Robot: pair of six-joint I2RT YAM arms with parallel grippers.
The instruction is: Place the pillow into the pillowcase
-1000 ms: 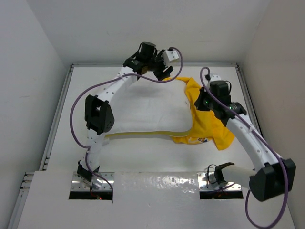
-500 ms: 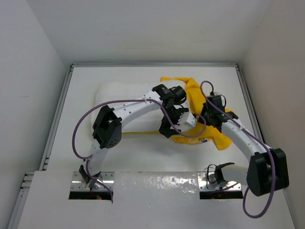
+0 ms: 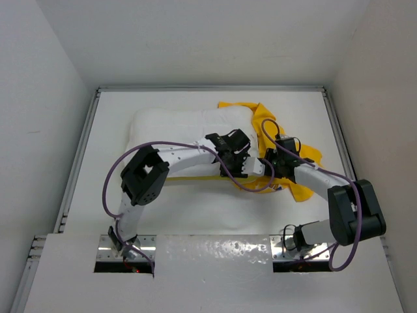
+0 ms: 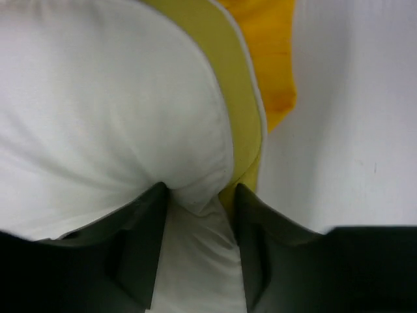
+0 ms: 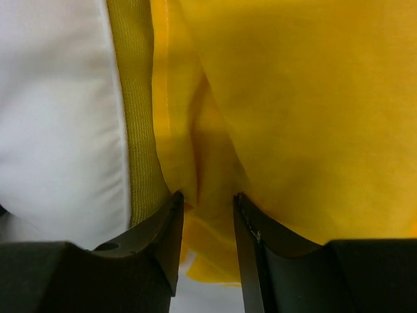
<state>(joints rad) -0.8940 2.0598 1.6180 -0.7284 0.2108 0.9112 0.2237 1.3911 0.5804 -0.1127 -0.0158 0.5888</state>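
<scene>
The white pillow [image 3: 176,127] lies at the back middle of the table, its right end against the crumpled yellow pillowcase [image 3: 305,155]. My left gripper [image 3: 240,169] is at the pillow's near right corner. In the left wrist view it [image 4: 199,192] is closing on a fold of the pillow [image 4: 111,98] beside its yellow edge band [image 4: 238,111]. My right gripper [image 3: 270,165] is close beside it. In the right wrist view it [image 5: 207,199] is opening around a fold of the pillowcase [image 5: 313,98], next to the pillow [image 5: 52,111].
The white table [image 3: 195,205] has raised rails along its left [image 3: 81,156] and right [image 3: 339,137] sides and a wall behind. Purple cables loop off both arms. The two wrists sit almost touching.
My left arm swung from the back of the table down to the pillow's near right corner and is closing on it. My right gripper moved down and a little nearer, and is opening at the pillowcase.
</scene>
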